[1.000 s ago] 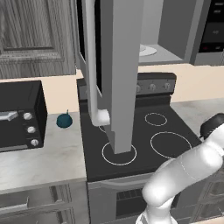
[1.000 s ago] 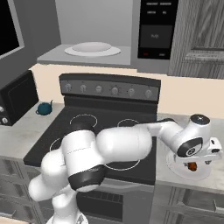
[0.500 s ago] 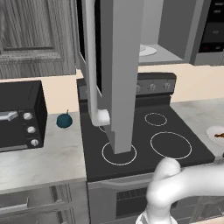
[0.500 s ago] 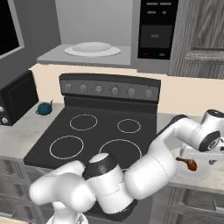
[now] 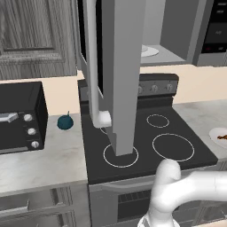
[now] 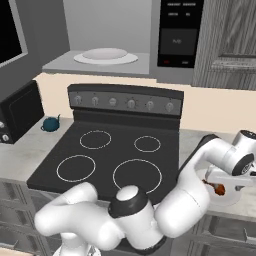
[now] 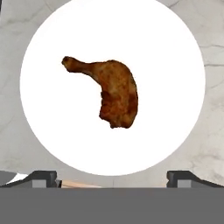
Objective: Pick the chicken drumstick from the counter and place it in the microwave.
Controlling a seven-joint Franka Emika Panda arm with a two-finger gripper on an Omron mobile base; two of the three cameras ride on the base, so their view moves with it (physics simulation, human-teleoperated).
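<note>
In the hand view, the chicken drumstick (image 7: pixel 109 91) is seen lying centre-frame on a white plate (image 7: pixel 52 131) on the marbled desk (image 7: pixel 13 144). The fingers (image 7: pixel 112 178) are spread wide at the bottom, nothing held.

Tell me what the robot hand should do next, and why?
Probably go forward over the drumstick, then down. In the hand view the drumstick lies alone on a white plate, and the gripper hangs short of it with fingertips wide apart. Lowering from here would likely put them down short of the meat.
</note>
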